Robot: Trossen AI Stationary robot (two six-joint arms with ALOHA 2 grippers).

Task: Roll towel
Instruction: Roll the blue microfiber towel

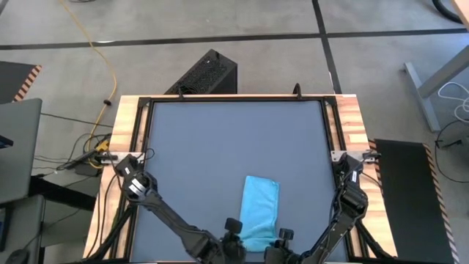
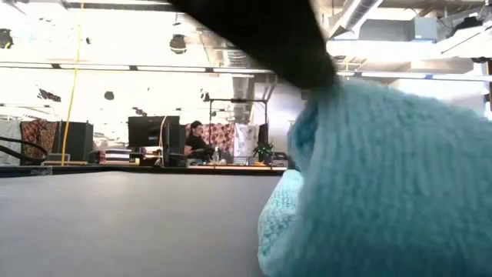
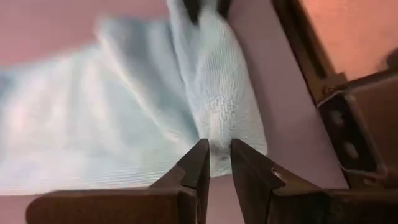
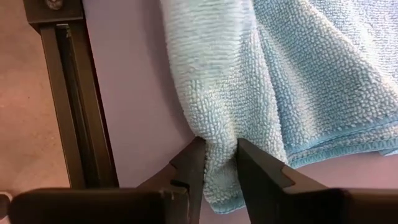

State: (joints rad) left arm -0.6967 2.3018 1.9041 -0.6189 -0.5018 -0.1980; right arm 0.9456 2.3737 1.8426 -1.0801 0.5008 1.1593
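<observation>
The dark grey bench [image 1: 220,147] takes most of the high view, framed by wooden side boards, and the sky-blue towel [image 1: 259,211] lies on its near part, a little to the right of the middle, with its long side running away from the robot. Both arms reach in from the bench's side edges and meet at the towel's near end, which is lifted and bunched into a thick fold. I judge this is the start of the roll: the near edge is gathered so that it can be turned over toward the far, flat part of the cloth. The left gripper [image 3: 214,158] is at the left corner of this near end, its fingers [image 3: 198,163] clenched on a pinch of towel so that almost no gap shows between them. The right gripper [image 4: 217,155] is at the right corner, and its fingers [image 4: 189,163] grasp a thicker fold of the towel between them. Holding both corners keeps the edge straight, so the roll should not go crooked.
</observation>
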